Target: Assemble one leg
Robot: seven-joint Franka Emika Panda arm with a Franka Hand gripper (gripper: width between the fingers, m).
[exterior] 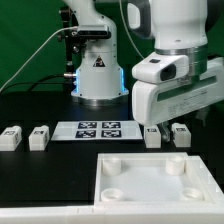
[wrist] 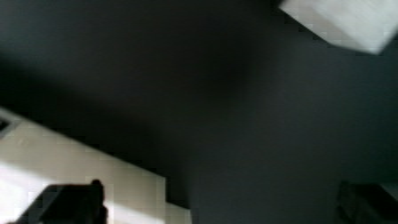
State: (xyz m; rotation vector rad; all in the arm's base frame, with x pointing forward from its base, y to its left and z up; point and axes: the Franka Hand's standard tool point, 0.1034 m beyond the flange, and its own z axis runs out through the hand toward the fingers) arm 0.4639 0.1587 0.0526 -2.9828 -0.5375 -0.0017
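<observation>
Four white legs stand in a row on the black table. Two are at the exterior view's left [exterior: 12,138] [exterior: 39,137] and two at its right [exterior: 152,135] [exterior: 180,134]. My gripper [exterior: 166,122] hangs just above the right pair and touches neither. In the wrist view its dark fingertips [wrist: 71,205] stand wide apart, and the gripper [wrist: 222,208] is open with dark table and part of a white piece between them. A white block corner [wrist: 347,20] shows there; I cannot tell which part it is.
The large white square tray-like piece [exterior: 150,185] with round corner sockets lies at the front. A pale edge [wrist: 71,160] in the wrist view may be part of it. The marker board [exterior: 98,129] lies mid-table. The arm's base [exterior: 97,75] stands behind.
</observation>
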